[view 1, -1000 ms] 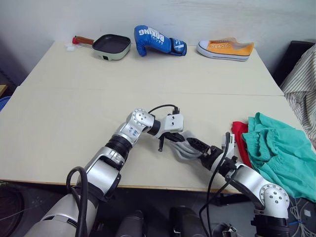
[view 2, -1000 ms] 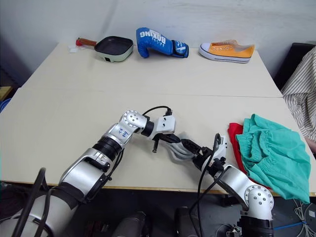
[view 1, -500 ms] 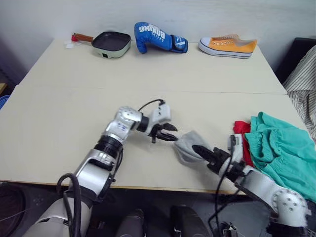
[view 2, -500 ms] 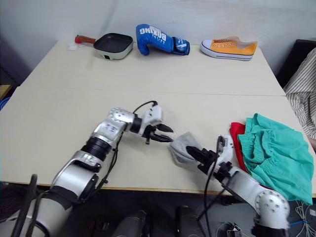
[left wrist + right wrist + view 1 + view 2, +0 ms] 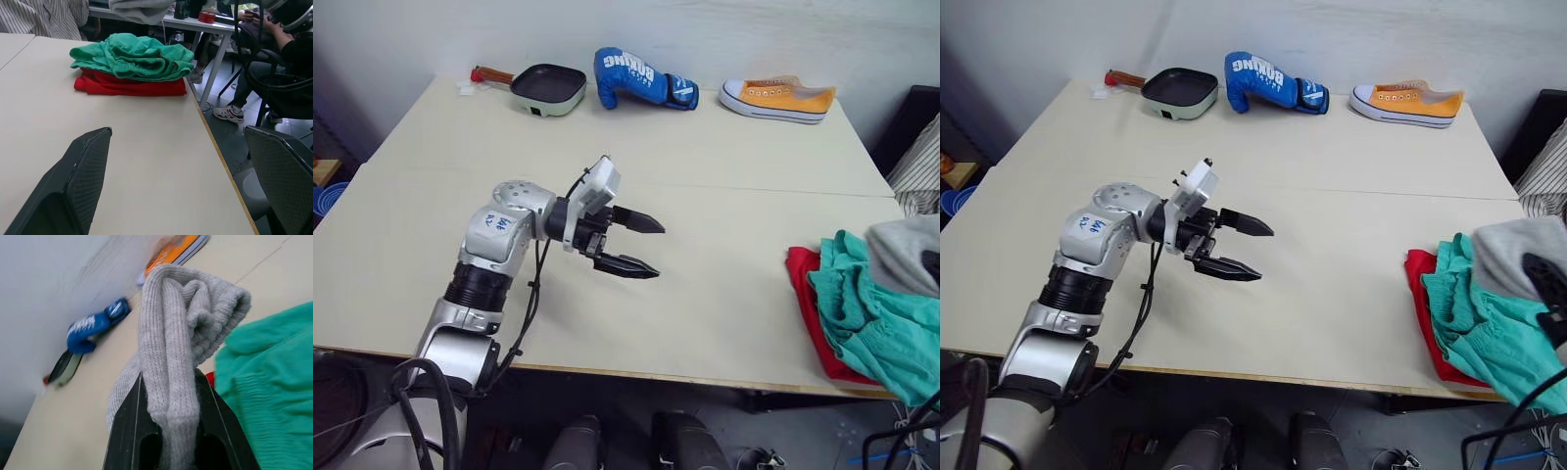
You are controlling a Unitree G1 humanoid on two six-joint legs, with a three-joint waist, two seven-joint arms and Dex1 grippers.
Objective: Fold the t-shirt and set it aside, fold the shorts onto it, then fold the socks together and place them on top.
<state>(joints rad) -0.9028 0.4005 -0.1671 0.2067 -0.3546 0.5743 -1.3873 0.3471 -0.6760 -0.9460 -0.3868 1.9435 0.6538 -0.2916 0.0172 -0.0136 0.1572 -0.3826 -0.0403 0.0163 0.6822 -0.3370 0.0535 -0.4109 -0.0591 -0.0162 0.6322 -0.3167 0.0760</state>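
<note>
The grey socks hang bunched together in my right gripper, which is shut on them. They hover at the table's right edge, just above the teal shorts. The shorts lie folded on the red t-shirt, whose edge shows beneath them. My left gripper stands open over the middle of the table with nothing between its fingers, pointing toward the pile. In the left wrist view the shorts rest on the t-shirt, with the socks above them.
Along the far edge stand a frying pan, a blue boxing glove and an orange shoe. The clothes pile sits close to the table's right edge. A seated person is beyond that edge.
My right gripper has carried the socks from the table's middle to the right, above the shorts. My left gripper let go of them, opened wide and drew back to the left.
</note>
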